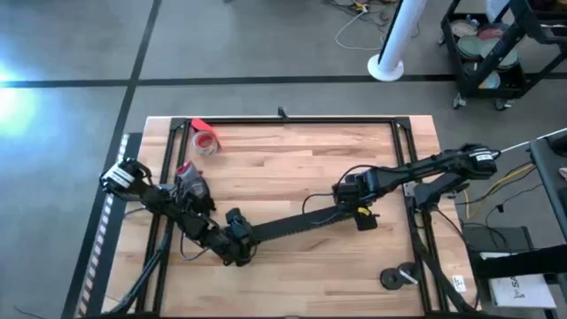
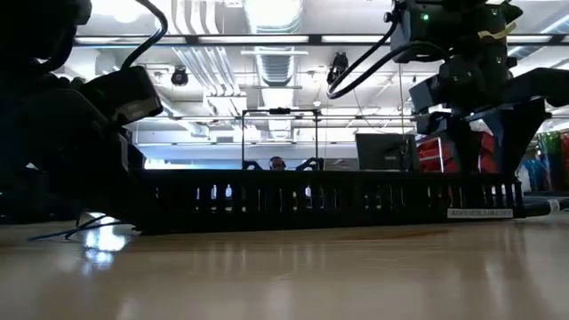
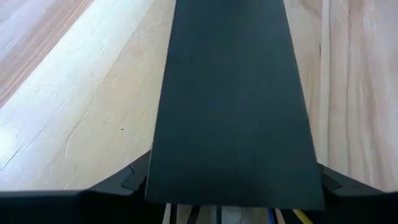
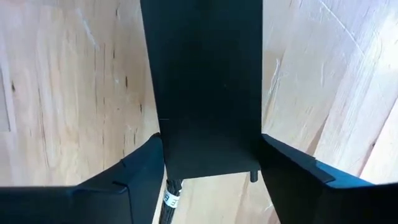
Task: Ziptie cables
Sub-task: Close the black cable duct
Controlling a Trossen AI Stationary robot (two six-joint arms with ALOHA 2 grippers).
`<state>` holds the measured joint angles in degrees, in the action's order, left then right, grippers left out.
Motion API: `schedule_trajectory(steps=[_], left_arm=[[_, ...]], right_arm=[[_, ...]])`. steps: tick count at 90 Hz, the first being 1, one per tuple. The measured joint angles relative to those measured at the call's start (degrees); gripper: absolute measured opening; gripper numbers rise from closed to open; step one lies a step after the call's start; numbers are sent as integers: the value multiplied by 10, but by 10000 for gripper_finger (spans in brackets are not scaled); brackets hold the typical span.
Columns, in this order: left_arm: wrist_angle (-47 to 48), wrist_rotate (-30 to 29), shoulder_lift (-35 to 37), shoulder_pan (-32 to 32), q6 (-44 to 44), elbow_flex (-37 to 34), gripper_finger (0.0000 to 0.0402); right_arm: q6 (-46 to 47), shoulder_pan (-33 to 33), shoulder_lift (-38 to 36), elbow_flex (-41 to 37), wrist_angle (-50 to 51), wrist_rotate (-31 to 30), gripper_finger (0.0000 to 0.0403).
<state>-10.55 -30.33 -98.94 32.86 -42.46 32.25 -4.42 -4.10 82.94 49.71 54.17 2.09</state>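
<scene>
A long black slotted cable duct [image 1: 297, 224] is held at opposite ends by the left gripper [image 1: 241, 244] and right gripper [image 1: 354, 206], fingers closed on it.

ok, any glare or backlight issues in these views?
High view: bright glare patch on the floor at the left edge. Low view: ceiling lights backlight the scene, so the arms and the black strip read as silhouettes, with sheen on the table. Wrist views: pale glare on the table, at the left edge in the left one and on the right side in the right one.
</scene>
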Motion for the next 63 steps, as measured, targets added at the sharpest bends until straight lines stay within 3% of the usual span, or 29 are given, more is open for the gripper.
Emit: schedule_trajectory(steps=[48,63], left_arm=[[1,0,0,0,2,0,220],[2,-2,0,1,-4,0,220]], right_arm=[[30,1,1,-9,28,12,245],[34,1,6,-13,48,14,211]])
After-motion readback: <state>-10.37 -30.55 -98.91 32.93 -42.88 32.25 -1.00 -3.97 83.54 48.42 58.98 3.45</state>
